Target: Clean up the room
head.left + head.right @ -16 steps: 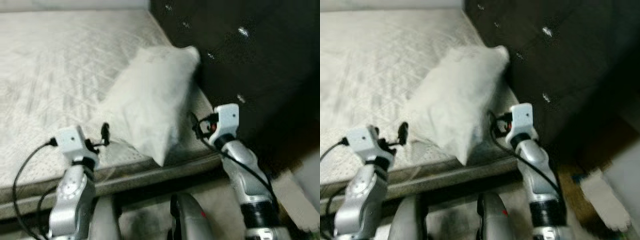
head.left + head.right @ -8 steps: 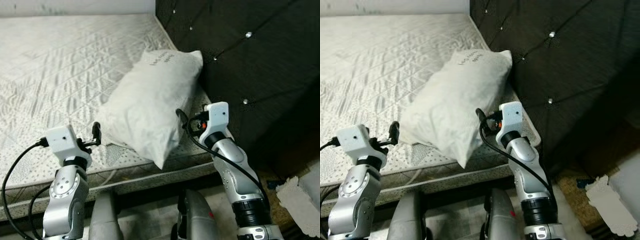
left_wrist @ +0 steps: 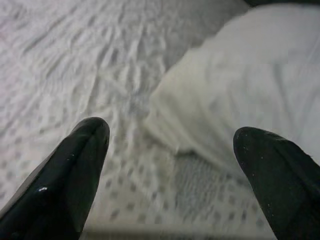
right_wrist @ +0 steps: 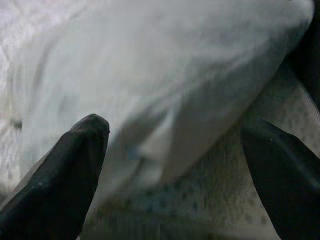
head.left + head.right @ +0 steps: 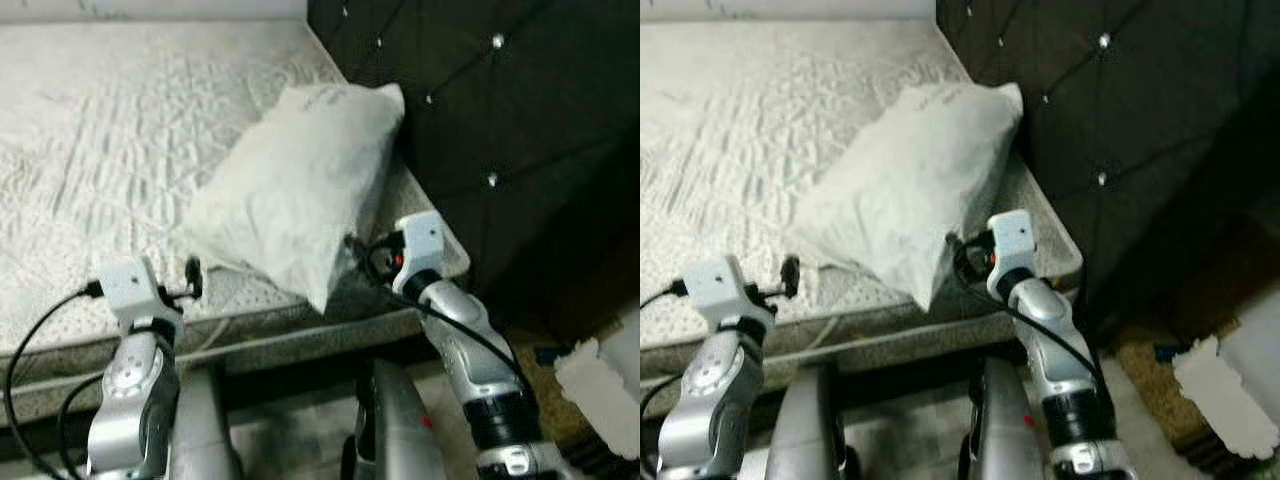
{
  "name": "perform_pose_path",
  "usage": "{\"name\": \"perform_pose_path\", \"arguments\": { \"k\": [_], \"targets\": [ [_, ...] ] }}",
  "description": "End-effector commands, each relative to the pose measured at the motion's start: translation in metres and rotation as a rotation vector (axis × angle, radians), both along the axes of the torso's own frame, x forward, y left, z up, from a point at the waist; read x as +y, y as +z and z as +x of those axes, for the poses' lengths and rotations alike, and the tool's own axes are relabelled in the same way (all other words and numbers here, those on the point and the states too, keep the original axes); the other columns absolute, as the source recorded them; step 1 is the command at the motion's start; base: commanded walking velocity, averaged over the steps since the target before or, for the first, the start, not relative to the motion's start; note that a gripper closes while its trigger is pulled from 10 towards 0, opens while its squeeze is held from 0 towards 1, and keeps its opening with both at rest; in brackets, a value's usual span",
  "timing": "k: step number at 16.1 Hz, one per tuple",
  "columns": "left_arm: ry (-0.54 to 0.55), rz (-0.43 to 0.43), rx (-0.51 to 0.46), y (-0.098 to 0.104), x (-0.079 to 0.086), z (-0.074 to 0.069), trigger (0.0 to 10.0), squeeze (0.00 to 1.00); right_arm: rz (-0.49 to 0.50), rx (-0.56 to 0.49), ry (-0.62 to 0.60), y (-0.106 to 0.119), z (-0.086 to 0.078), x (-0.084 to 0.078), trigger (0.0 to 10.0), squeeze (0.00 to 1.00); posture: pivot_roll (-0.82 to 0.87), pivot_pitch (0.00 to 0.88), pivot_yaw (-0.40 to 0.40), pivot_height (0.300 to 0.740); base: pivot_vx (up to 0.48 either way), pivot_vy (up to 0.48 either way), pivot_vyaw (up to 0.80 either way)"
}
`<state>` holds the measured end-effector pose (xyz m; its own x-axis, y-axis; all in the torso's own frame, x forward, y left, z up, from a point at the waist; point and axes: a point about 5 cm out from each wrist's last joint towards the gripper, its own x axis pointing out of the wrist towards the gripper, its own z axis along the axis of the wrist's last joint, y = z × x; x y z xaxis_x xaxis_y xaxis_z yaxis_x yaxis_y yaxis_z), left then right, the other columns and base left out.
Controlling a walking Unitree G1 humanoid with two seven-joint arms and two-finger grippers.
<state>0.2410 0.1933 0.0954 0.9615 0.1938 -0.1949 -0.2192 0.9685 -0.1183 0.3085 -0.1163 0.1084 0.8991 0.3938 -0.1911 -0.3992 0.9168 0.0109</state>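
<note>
Both arms sit lower in the frame than half a second ago and the whole scene has shifted with the head; the right wrist is now closer under the pillow's low corner. Largest is the bed (image 5: 120, 150), its quilted white mattress filling the upper left and centre of the head views, with a dark tufted headboard (image 5: 500, 110) at the upper right. A white pillow (image 5: 295, 180) lies on the mattress near the centre, its long axis running from the upper right, against the headboard, down to a corner overhanging the bed's near edge. At the lower right, something pale and crumpled lies on the floor (image 5: 1225, 385).

The right gripper (image 4: 175, 145) is spread wide, with the pillow's near corner just ahead between its fingers. The left gripper (image 3: 172, 145) is also wide apart, hovering over the mattress beside the pillow's other lower edge. The right arm looks nearer, so it seems best placed to take the pillow.
</note>
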Motion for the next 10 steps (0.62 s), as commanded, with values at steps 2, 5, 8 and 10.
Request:
{"name": "perform_pose_path", "arguments": {
  "k": [2, 5, 8, 10],
  "targets": [
    [0.025, 0.028, 0.044, -0.005, 0.005, -0.005, 10.0, 0.0, -0.034, 0.036, 0.072, 0.0, 0.003, 0.006, 10.0, 0.0, -0.05, 0.042, -0.059, 0.536, 0.0, 0.0, 0.0],
    [0.094, 0.056, 0.093, -0.01, 0.018, -0.016, 10.0, 0.0, -0.085, 0.093, 0.13, -0.006, 0.009, 0.015, 10.0, 0.0, -0.04, 0.043, -0.059, 0.536, 0.0, 0.0, 0.0],
    [0.104, 0.066, 0.113, -0.012, 0.022, -0.021, 10.0, 0.0, -0.063, 0.166, 0.159, -0.008, 0.015, 0.03, 10.0, 0.0, -0.03, 0.046, -0.061, 0.536, 0.0, 0.0, 0.0],
    [0.104, 0.071, 0.121, -0.01, 0.023, -0.023, 10.0, 0.0, -0.04, 0.235, 0.208, -0.009, 0.018, 0.049, 10.0, 0.0, -0.02, 0.064, -0.06, 0.536, 0.0, 0.0, 0.0]
  ]
}}
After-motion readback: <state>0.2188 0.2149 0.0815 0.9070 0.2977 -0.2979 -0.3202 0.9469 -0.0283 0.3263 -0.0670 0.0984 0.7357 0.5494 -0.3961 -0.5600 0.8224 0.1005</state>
